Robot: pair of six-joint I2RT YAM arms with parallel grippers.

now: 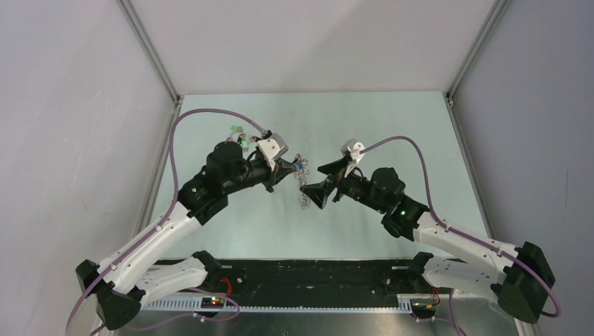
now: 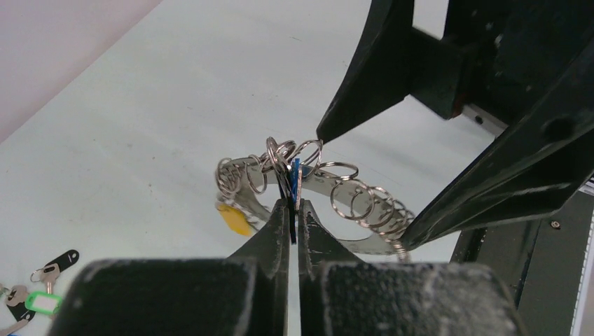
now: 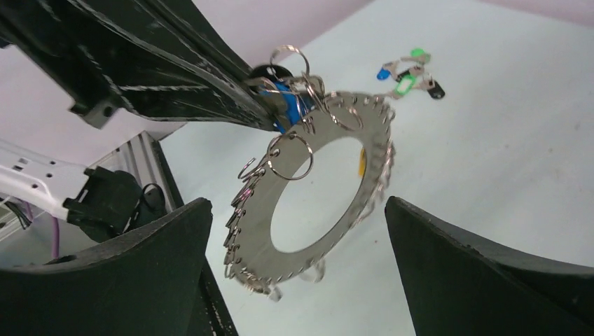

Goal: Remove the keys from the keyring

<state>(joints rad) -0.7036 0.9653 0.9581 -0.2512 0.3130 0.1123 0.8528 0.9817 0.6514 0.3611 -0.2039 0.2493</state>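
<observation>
The keyring [image 3: 260,231], a flat silver disc with a wide hole and small loops round its rim, hangs tilted above the table [image 1: 231,231]. My left gripper [image 2: 294,210] is shut on a blue key [image 2: 296,173] and a black one beside it, both still on the keyring [image 2: 364,245]. A yellow key [image 2: 233,218] dangles from the ring's far side. My right gripper [image 3: 298,210] stands wide open, one finger on each side of the ring's lower part, touching nothing. From above, the keyring [image 1: 304,198] hangs between the left gripper [image 1: 291,168] and the right gripper [image 1: 323,183].
Several loose keys [image 3: 410,73] with green, blue and black heads lie on the table beyond the left arm; they show as a cluster of keys [image 1: 238,134] from above. White walls and metal posts close in the table [image 1: 231,231].
</observation>
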